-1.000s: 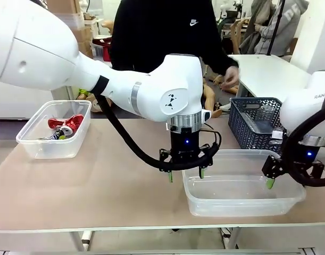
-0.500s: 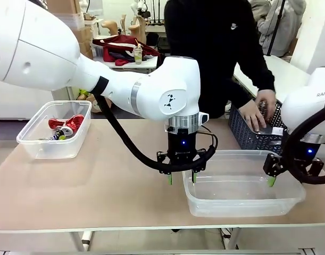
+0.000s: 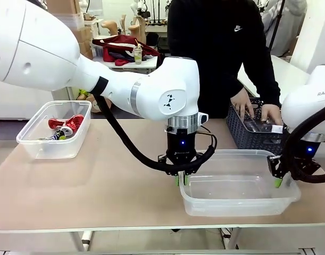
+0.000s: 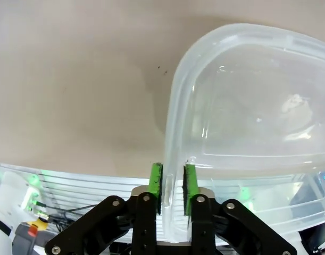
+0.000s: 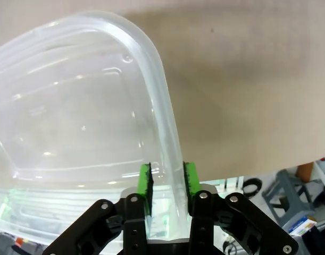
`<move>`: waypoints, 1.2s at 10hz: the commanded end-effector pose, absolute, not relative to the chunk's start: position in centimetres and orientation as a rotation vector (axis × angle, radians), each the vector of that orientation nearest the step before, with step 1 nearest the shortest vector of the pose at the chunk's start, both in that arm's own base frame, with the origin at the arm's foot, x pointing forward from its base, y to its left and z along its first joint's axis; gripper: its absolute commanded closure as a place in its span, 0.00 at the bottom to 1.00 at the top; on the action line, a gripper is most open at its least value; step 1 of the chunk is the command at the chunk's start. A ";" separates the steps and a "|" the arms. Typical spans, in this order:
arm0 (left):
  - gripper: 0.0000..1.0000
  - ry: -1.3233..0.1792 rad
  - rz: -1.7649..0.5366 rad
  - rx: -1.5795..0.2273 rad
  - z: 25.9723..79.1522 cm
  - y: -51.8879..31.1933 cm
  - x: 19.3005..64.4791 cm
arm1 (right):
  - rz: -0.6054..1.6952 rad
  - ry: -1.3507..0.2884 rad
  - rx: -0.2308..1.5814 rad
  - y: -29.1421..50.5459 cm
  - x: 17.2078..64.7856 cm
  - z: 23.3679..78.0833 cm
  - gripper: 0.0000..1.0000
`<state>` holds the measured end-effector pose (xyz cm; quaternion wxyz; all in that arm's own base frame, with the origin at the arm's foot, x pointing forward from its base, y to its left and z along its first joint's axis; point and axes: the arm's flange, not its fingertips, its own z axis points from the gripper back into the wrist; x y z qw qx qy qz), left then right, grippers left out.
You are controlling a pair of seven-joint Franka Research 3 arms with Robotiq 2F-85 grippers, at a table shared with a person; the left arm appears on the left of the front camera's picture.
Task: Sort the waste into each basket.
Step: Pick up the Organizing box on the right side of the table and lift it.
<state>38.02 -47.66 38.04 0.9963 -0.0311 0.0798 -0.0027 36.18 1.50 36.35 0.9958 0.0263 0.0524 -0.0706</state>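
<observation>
At the far left of the pale brown table (image 3: 109,180) stands a transparent colourless rectangular plastic tub, the far-left tub (image 3: 32,149), and in it lie crushed red-and-silver metal drink cans (image 3: 66,125), so 1 kind of waste looks at least partly sorted; how many cans there are I cannot tell. Toward the middle, the left gripper (image 3: 181,180) points straight down at the left end of a second transparent colourless tub with rounded corners and a thick rim, the near tub (image 3: 236,204). In the left wrist view that gripper (image 4: 173,180) has its jaws narrow, the 2 green pads (image 4: 156,180) closing on the tub's rim (image 4: 175,127). The near tub looks bare inside, with no bottle or can in it. At its right end the right gripper (image 3: 278,182) also closes on the rim, and in the right wrist view this gripper (image 5: 167,180) is still closing with the wall (image 5: 162,122) between its pads. Behind, at the right, a dark grey lattice-walled basket (image 3: 238,130) sits just beyond the near tub, and the person's 2 hands (image 3: 242,106) reach into it; what they handle is too hidden to name. By my reading the sorting is early: the second tub is unfilled, and both arms are closing on a container, not waste.
</observation>
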 end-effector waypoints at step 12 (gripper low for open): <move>1.00 0.075 -0.094 -0.088 50.3 -41.4 40.7 | -0.113 0.017 0.086 6.3 30.8 51.0 1.00</move>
